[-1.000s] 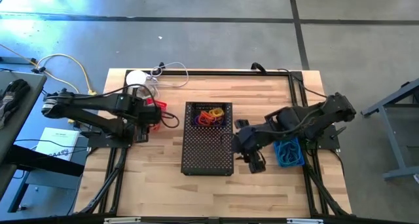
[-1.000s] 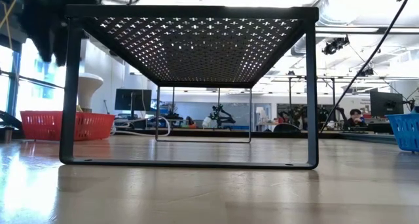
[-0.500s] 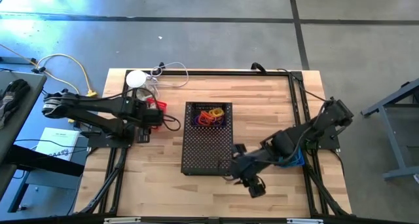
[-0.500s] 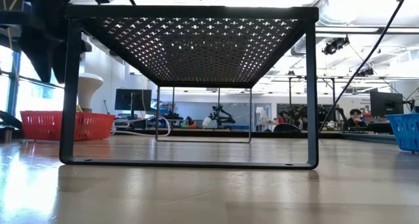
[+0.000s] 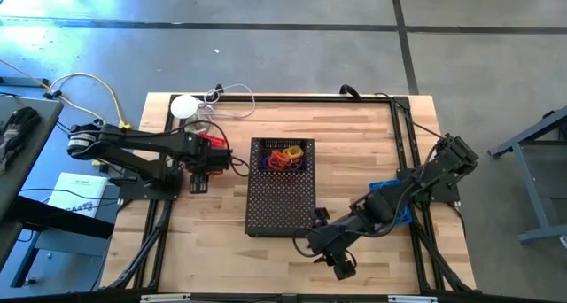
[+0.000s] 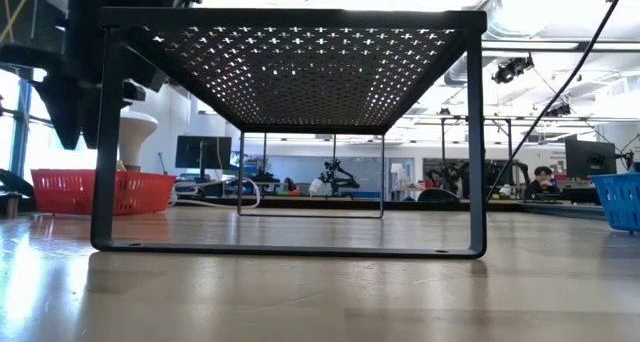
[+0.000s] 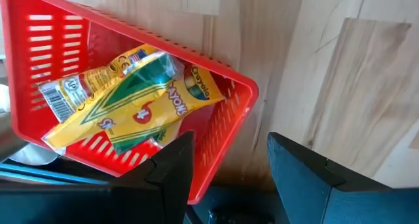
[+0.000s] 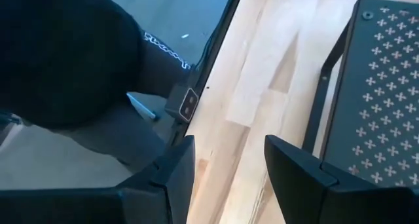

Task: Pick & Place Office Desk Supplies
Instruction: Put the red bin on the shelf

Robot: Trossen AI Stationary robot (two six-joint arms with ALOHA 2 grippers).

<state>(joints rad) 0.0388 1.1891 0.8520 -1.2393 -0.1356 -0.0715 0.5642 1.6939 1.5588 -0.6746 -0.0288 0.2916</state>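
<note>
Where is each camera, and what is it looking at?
High: overhead, straight down; both arms, black shelf.
Low: table height, level under the shelf; dark arm parts at the left.
Left wrist: past open jaws into red basket holding a crayon box.
Right wrist: past open jaws at the table and shelf.
Shared: the shelf.

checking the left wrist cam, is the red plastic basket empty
No, the red plastic slatted basket holds a yellow and green crayon box lying inside it, in front of the left pincer.
</note>
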